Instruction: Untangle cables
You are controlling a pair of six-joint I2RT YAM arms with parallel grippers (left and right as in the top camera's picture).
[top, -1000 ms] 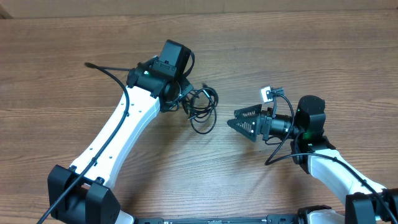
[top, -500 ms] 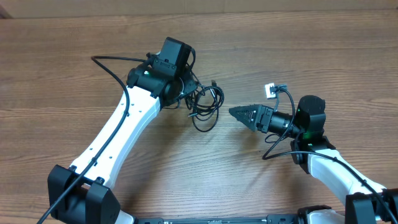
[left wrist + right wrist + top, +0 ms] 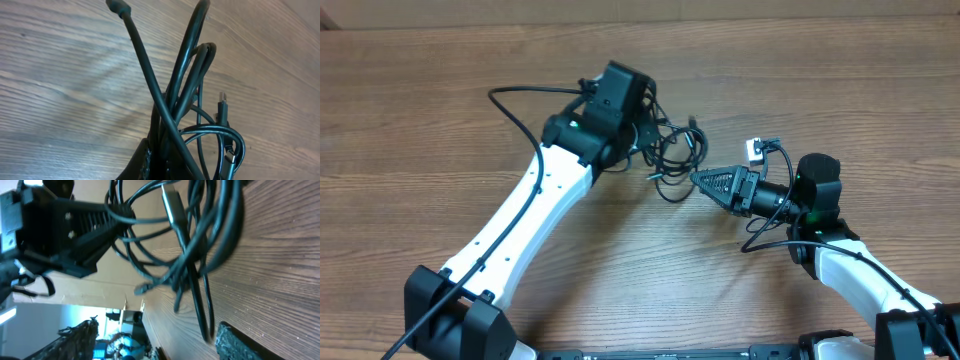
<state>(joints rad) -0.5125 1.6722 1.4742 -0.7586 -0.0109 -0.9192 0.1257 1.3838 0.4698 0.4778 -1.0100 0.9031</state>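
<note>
- The tangled bundle of thin black cables (image 3: 672, 152) is near the middle of the brown wooden table (image 3: 840, 80), between both arms.
- The left gripper (image 3: 638, 128) is clamped tight on the bundle's strands.
- The right gripper (image 3: 704, 180) is parted, with its fingers (image 3: 82, 335) on either side of the loops.

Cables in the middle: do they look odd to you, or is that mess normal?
Yes: the cables are a knotted bunch of crossing loops, pinched in the left gripper, with at least two plugs sticking out. The open right gripper points at the bunch. Nothing else stands out.
</note>
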